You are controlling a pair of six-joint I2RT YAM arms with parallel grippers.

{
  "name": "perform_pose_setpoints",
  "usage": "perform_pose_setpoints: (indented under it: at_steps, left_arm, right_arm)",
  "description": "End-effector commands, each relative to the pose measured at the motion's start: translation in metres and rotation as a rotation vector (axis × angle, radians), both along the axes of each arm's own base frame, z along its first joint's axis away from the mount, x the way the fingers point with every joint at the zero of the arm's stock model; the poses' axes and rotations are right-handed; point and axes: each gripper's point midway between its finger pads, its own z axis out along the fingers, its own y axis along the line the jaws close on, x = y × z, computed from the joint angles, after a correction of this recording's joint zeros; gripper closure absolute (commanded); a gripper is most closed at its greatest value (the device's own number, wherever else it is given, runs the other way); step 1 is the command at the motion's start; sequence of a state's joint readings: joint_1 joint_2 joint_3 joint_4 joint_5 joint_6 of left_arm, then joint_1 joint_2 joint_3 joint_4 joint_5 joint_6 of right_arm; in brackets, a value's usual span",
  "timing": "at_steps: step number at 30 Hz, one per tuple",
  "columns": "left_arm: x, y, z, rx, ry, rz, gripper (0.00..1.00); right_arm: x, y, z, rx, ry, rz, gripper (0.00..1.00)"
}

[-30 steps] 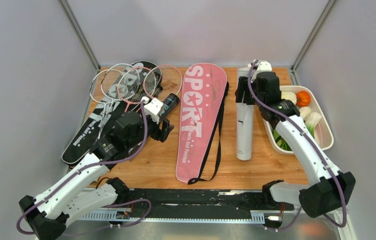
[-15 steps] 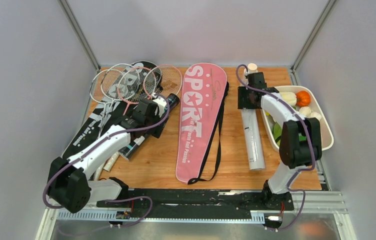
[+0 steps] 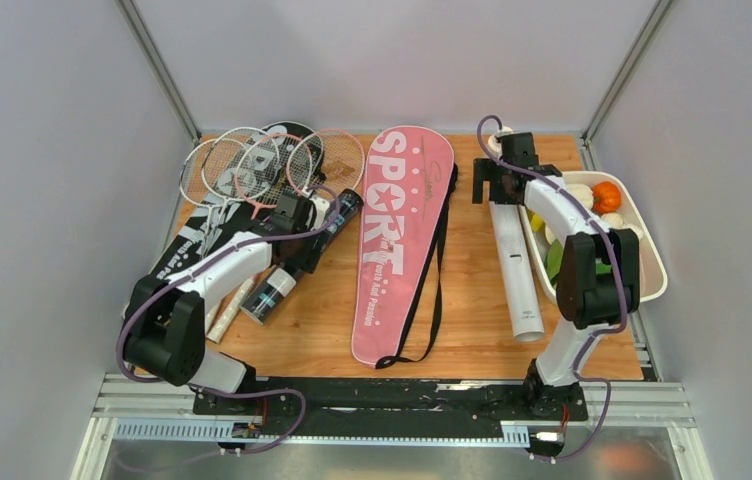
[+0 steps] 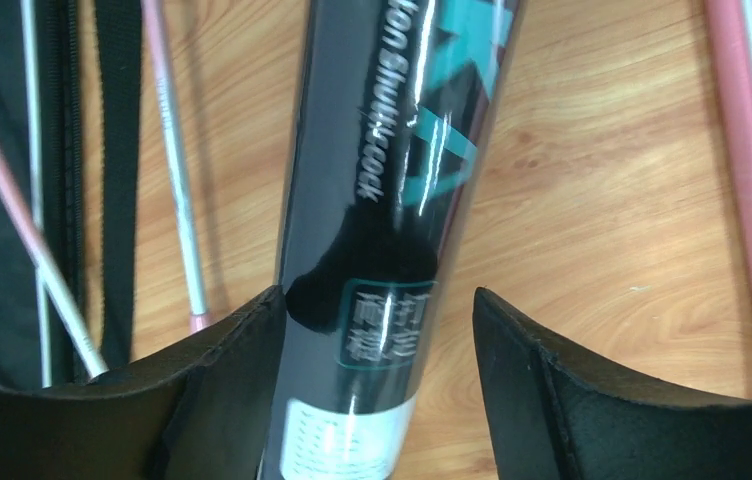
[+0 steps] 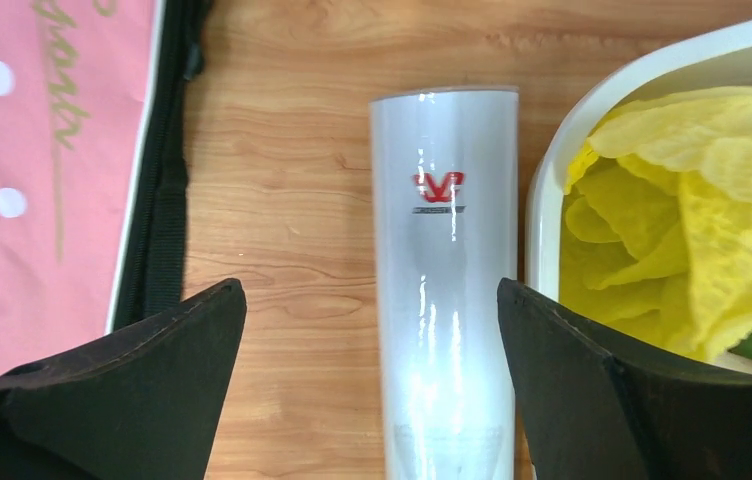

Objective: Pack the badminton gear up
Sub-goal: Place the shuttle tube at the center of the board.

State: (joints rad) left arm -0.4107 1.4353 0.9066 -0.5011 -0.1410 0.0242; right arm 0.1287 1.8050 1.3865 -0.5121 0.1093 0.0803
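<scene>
Wrist views alone showed the gaps: left fingers (image 4: 217, 380) stood spread astride the black tube (image 4: 382, 150) on the tabletop's (image 4: 602, 200) left half; right fingers (image 5: 132, 380) gaped around the white tube (image 5: 444, 300) near the right edge, neither clamped.

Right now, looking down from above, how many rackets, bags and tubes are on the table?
Rackets: 4
Bags: 2, one pink bag and one black bag
Tubes: 2 in clear view, one white tube and one black tube; a pale shape nearby may be a third
Total: 8 clearly seen
</scene>
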Motion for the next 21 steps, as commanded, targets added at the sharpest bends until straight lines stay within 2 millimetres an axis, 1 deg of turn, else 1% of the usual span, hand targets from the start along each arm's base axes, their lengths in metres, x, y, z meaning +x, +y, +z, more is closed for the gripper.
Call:
perform_pose_setpoints:
  at_steps: [1, 3, 5, 6, 9, 10, 11, 13, 15, 16, 17, 18, 21]
  left_arm:
    - [0.011, -0.033, 0.015, -0.167, -0.006, -0.006, 0.28]
    - [0.018, -0.04, 0.027, -0.211, -0.031, -0.002, 0.29]
    - [0.029, -0.037, 0.04, -0.215, -0.074, 0.027, 0.28]
    - [0.039, -0.032, 0.051, -0.211, -0.105, 0.051, 0.28]
    - [0.053, -0.003, 0.055, -0.132, -0.131, 0.133, 0.27]
    - [0.059, 0.011, 0.054, -0.093, -0.137, 0.164, 0.27]
    - [0.066, 0.036, 0.047, -0.015, -0.138, 0.212, 0.28]
    - [0.071, 0.048, 0.035, 0.024, -0.111, 0.228, 0.3]
    - [0.077, 0.05, 0.024, 0.037, -0.085, 0.199, 0.33]
    - [0.08, 0.047, 0.015, 0.024, -0.068, 0.185, 0.35]
    - [0.082, 0.048, 0.011, 0.022, -0.059, 0.176, 0.36]
    - [0.086, 0.044, 0.002, 0.01, -0.039, 0.162, 0.37]
    - [0.092, 0.045, -0.014, 0.019, 0.003, 0.151, 0.4]
  right_arm:
    - [0.005, 0.015, 0.058, 0.062, -0.157, 0.03, 0.0]
    - [-0.001, 0.023, 0.069, 0.081, -0.183, 0.049, 0.0]
    - [-0.007, 0.033, 0.081, 0.095, -0.211, 0.074, 0.0]
    - [-0.011, 0.038, 0.084, 0.101, -0.22, 0.085, 0.0]
    - [-0.024, 0.055, 0.099, 0.138, -0.256, 0.13, 0.0]
    - [-0.03, 0.062, 0.102, 0.159, -0.268, 0.15, 0.0]
    - [-0.045, 0.081, 0.114, 0.224, -0.301, 0.207, 0.0]
    - [-0.056, 0.088, 0.121, 0.271, -0.33, 0.229, 0.0]
    - [-0.063, 0.094, 0.13, 0.306, -0.365, 0.25, 0.0]
    - [-0.066, 0.096, 0.135, 0.32, -0.379, 0.259, 0.0]
    - [-0.069, 0.098, 0.138, 0.331, -0.388, 0.27, 0.01]
    - [-0.071, 0.1, 0.141, 0.338, -0.394, 0.28, 0.01]
    - [-0.078, 0.103, 0.148, 0.344, -0.415, 0.298, 0.01]
